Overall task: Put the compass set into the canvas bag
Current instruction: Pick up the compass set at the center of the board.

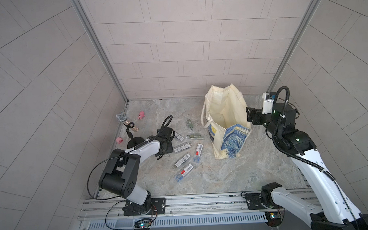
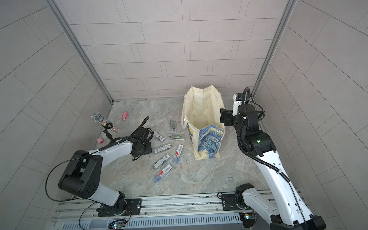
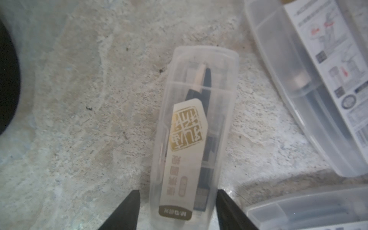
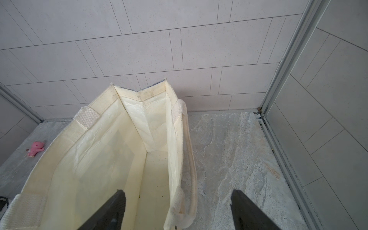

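The compass set [image 3: 191, 127] is a clear plastic case with a gold-printed label, lying flat on the marbled table. My left gripper [image 3: 178, 192] is low over it and open, with a finger on each side of the case's near end. One finger [image 3: 225, 207] touches the case wall and a narrow gap remains at the other. In both top views the wrist hides this case. The canvas bag [image 1: 234, 139] [image 2: 209, 140] stands upright with its mouth wide. My right gripper [image 4: 178, 191] [image 1: 249, 117] is open and straddles the bag's right wall [image 4: 175, 159] at the rim.
Several more clear cases [image 1: 182, 146] [image 3: 318, 79] lie between the left arm and the bag. A microphone on a black stand [image 1: 121, 117] and two small pink toys [image 1: 140, 115] [image 1: 119, 140] sit at the back left. The bag's loop handle [image 4: 192, 159] hangs outside its right wall.
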Robot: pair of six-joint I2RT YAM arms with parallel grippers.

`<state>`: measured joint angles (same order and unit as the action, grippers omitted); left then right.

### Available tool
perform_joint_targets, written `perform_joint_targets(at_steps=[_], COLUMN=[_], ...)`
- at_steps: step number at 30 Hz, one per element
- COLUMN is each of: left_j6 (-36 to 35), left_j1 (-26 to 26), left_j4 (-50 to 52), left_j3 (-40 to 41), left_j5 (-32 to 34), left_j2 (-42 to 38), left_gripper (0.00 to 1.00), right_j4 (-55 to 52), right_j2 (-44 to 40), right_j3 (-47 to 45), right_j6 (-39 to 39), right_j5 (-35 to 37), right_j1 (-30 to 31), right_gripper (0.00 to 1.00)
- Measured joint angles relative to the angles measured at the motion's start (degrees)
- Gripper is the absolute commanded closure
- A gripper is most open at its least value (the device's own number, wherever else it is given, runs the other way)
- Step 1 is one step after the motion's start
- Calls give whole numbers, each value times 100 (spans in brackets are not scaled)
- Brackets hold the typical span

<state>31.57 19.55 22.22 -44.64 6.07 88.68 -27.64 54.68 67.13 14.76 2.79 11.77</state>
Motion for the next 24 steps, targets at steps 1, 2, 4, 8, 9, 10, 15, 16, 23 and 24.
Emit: perform_joint_targets(at_steps=[1, 2, 4, 8, 9, 10, 15, 16, 23, 24], left_j6=[9, 15, 52, 107, 111, 118, 144, 142, 138, 114], left_j1=[0, 0, 0, 13, 13, 13, 24, 24, 24, 24], left_j4=[-15, -28, -72, -138, -142, -144, -205, -254, -664, -741], left_j3=[0, 0, 9, 35, 50, 74, 247, 308, 741, 815], left_j5=[9, 15, 44, 72, 70, 70, 61, 48, -125, -197], left_j2=[0, 0, 0, -22, -39, -79, -498, -627, -1263, -1331], left_gripper=[44, 46, 49, 59, 60, 63, 72, 74, 88, 91], right_j4=[2, 0, 0, -4, -4, -4, -4, -4, -50, -52], right_j2=[0, 2, 13, 63, 79, 87, 149, 160, 348, 365], right_j3=[7, 11, 15, 72, 90, 103, 155, 155, 271, 295], right_j6=[0, 0, 0, -4, -9, -15, -13, -15, -15, -15], right_j5=[-2, -4, -11, -22, -24, -42, -181, -201, -234, -227], right_j1=[15, 26, 55, 107, 125, 144, 282, 330, 566, 603], right_gripper=[15, 15, 15, 15, 15, 15, 15, 15, 15, 15])
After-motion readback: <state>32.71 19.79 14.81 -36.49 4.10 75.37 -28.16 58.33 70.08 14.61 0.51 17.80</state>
